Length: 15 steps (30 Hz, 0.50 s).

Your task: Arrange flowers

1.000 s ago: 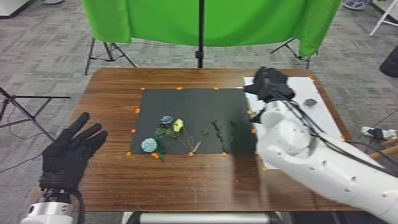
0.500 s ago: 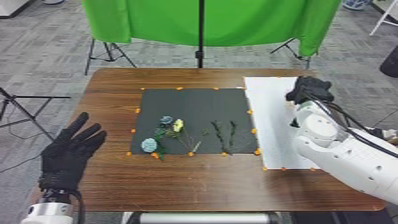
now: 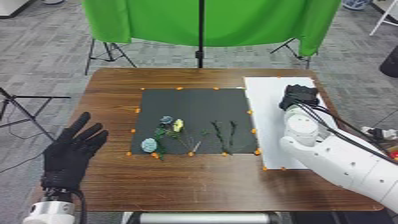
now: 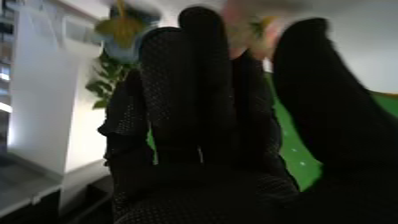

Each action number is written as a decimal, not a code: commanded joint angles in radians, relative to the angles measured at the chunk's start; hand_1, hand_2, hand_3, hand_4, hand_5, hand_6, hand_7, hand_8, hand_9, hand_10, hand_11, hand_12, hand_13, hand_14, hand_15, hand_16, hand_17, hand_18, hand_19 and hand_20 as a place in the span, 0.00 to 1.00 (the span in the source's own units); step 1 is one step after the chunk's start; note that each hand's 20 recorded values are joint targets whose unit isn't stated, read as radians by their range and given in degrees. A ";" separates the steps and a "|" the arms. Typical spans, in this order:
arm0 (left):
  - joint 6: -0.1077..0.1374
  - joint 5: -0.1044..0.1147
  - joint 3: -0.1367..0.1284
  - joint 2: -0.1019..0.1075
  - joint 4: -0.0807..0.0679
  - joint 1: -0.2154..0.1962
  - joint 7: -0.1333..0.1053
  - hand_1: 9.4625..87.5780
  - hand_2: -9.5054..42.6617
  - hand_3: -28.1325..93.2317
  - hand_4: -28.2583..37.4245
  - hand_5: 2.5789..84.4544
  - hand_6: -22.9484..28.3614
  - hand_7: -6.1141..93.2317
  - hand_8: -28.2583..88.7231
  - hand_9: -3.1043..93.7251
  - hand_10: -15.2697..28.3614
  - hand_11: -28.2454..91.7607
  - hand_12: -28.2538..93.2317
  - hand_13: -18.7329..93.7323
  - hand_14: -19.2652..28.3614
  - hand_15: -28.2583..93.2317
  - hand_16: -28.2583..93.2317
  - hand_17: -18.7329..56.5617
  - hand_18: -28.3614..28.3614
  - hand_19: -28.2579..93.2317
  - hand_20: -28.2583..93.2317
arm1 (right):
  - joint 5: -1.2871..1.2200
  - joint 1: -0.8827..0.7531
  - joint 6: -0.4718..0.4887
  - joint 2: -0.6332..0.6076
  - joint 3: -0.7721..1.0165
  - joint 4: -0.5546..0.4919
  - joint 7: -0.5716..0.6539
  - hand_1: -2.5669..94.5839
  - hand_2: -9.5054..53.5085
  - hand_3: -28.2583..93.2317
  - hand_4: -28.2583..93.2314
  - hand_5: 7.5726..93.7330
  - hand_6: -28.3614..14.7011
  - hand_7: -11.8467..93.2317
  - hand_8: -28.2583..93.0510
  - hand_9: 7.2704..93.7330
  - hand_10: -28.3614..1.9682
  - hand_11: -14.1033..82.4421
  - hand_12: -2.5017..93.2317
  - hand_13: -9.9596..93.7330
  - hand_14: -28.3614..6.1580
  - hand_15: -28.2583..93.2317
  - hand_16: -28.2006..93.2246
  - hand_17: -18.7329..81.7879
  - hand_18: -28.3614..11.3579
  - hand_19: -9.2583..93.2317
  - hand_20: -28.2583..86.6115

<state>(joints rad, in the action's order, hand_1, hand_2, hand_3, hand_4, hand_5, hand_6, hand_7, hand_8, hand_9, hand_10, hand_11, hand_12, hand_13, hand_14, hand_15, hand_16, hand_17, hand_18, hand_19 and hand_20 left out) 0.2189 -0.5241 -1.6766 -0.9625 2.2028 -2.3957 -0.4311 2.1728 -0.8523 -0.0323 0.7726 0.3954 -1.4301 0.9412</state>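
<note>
Right black-gloved hand (image 3: 299,96) is located above the long white sheet (image 3: 271,120), fingers extended, thumb set wide; no grip is evident. Near its fingertips, a blurred pink bloom (image 4: 262,44), a yellow-and-blue bloom (image 4: 122,30) and green leaves (image 4: 108,77) are observed. On the square black mat (image 3: 187,105), a pale-blue rounded bloom (image 3: 148,145), a yellow bloom (image 3: 178,125) and thin green stems (image 3: 233,134) are laid. Since the earlier frames, the hand has been moved outward across the sheet, then slightly back; fetching is judged likelier than adjustment of the arrangement. The brown wooden table's (image 3: 204,187) outer edge is close and must be respected; room is afforded toward the mat, the relaxed left hand (image 3: 67,160) being well apart
</note>
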 commanded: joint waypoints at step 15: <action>-0.003 -0.009 -0.003 -0.014 0.006 -0.023 0.021 0.16 0.28 0.89 0.00 0.41 0.60 0.18 0.16 0.39 0.82 0.43 0.32 0.38 1.00 0.65 0.16 0.12 0.96 0.68 0.35 | 0.124 -0.232 -0.204 0.081 0.117 -0.406 -0.337 0.55 0.00 0.83 0.00 0.91 0.72 0.25 0.24 0.96 0.67 0.46 0.29 0.81 0.66 0.82 0.39 0.48 0.18 0.96 0.62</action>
<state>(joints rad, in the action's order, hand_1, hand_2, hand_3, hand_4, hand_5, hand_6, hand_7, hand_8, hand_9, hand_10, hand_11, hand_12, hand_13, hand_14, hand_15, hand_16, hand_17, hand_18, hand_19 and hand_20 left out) 0.2198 -0.5244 -1.6835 -0.9654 2.2085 -2.4133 -0.4311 2.3132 -0.9826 -0.3265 0.7509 0.4478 -1.7016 0.7249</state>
